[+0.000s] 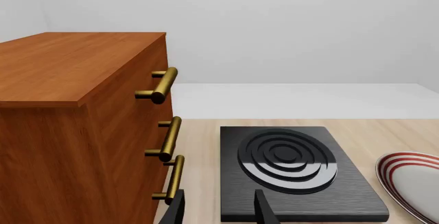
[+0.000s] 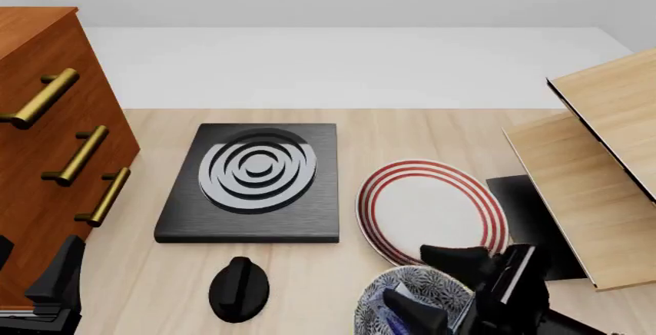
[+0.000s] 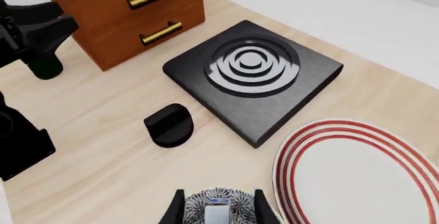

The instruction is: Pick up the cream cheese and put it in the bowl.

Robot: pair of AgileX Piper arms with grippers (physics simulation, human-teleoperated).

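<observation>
The speckled grey-and-white bowl (image 2: 410, 298) sits at the table's near edge, in front of the red-ringed plate. The cream cheese (image 3: 218, 213), a small blue and white box, lies inside the bowl (image 3: 199, 203); in the front view a bit of its blue (image 2: 392, 308) shows. My right gripper (image 3: 218, 208) hovers over the bowl, open, with its fingers (image 3: 177, 209) wide apart on either side of the box and not touching it. In the front view the right gripper (image 2: 435, 289) partly covers the bowl. My left gripper (image 1: 219, 211) is open and empty near the cabinet.
A black stove plate (image 2: 256, 181) lies mid-table with a black knob (image 2: 239, 289) in front of it. The white plate with red rings (image 2: 432, 210) is beside the stove plate. A wooden drawer cabinet (image 2: 41, 120) stands at the left, and a light wooden shelf (image 2: 604, 158) at the right.
</observation>
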